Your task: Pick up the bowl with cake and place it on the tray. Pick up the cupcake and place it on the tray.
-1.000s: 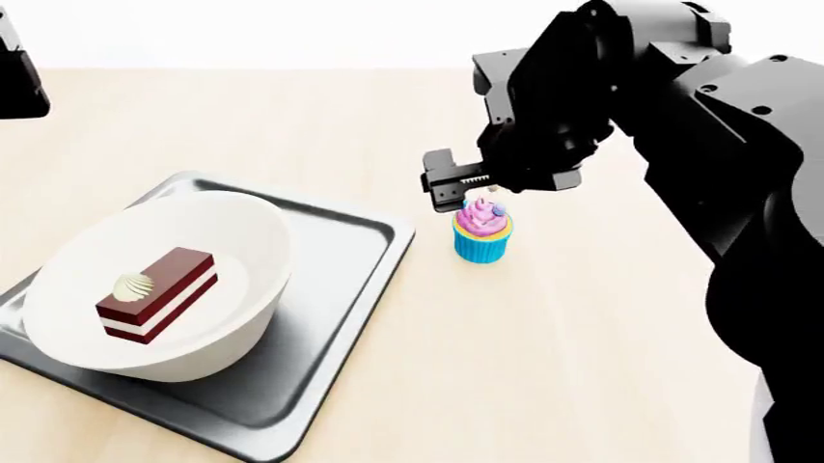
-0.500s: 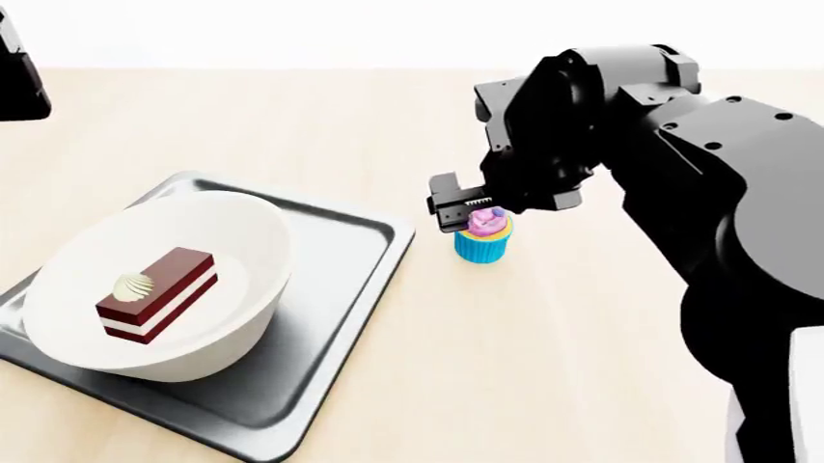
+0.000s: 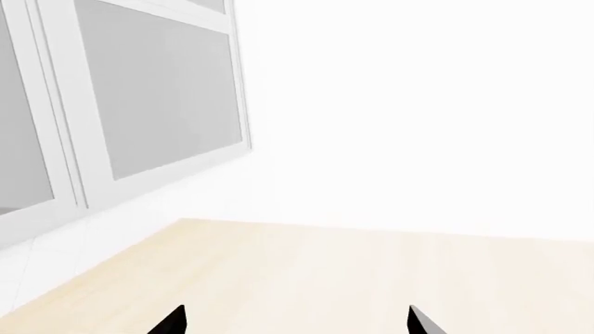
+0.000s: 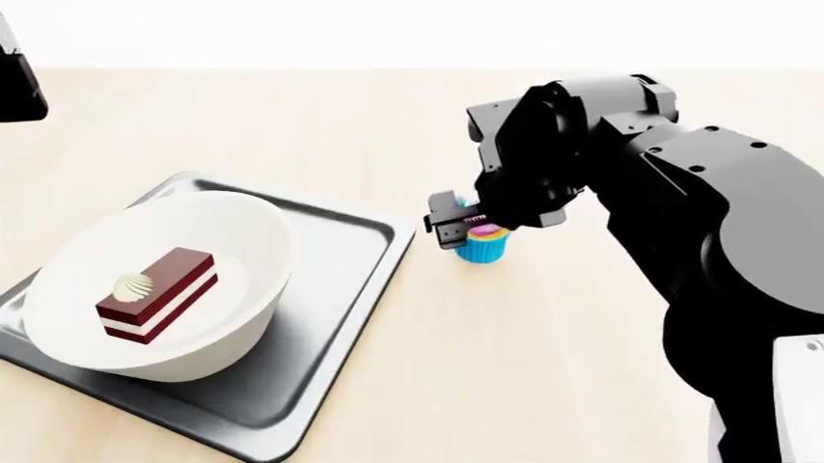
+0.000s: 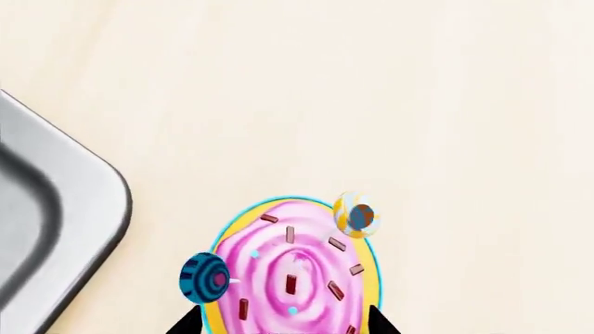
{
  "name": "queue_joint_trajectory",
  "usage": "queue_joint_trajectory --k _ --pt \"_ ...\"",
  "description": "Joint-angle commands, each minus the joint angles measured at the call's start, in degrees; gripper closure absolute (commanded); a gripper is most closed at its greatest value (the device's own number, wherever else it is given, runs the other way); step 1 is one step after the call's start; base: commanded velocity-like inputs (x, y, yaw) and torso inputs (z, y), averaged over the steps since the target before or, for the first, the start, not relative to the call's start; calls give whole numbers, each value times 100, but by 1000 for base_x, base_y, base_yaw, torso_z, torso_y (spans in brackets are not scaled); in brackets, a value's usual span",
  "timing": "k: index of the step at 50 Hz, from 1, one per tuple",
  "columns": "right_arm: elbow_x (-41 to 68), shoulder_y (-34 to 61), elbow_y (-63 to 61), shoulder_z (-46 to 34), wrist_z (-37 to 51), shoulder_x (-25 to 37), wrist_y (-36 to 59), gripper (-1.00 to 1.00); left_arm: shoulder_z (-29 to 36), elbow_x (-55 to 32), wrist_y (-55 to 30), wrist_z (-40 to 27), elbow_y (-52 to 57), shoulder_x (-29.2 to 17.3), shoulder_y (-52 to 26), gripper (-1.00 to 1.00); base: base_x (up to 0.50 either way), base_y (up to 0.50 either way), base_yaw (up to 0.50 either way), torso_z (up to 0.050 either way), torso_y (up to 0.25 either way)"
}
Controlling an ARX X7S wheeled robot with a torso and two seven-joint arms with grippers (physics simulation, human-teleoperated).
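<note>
The large white bowl (image 4: 245, 241) holding the layered chocolate cake slice (image 4: 157, 292) stands on the grey tray (image 4: 354, 289) at the left. The cupcake (image 4: 488, 247), with a blue wrapper and pink frosting, stands on the table just right of the tray's far corner. My right gripper (image 4: 472, 228) is lowered over it from above. In the right wrist view the cupcake (image 5: 292, 271) sits between the two open fingertips of the gripper (image 5: 283, 324), with the tray corner (image 5: 46, 223) beside it. My left gripper (image 3: 295, 324) is open and empty, raised at the far left.
Part of the left arm (image 4: 15, 82) shows at the head view's upper left edge. The light wooden table (image 4: 566, 386) stretches right of the tray and in front of the cupcake. A white wall and windows (image 3: 149, 104) lie beyond the table's far edge.
My right gripper has come down from just above the cupcake until its fingers straddle the frosting. The cupcake, bowl and tray have not moved.
</note>
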Motion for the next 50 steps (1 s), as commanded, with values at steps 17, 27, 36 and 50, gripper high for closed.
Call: queue_joint_trajectory --k 17,27,36,50 --pt "-431 266 -357 326 -73 158 210 100 32 -41 58 -47 44 -45 -15 -100 1 0 0 0 0" --pt "34 1056 -1078 766 764 584 454 100 -11 -79 68 1 51 -149 -43 -100 0 0 0 0 0" --pt "340 1226 -1517 1046 1087 792 470 100 -4 -59 83 16 57 -154 -41 -100 0 0 0 0 0" --pt "659 1251 -2417 1359 1278 811 446 100 16 -132 89 -33 81 -179 -91 -100 0 0 0 0 0"
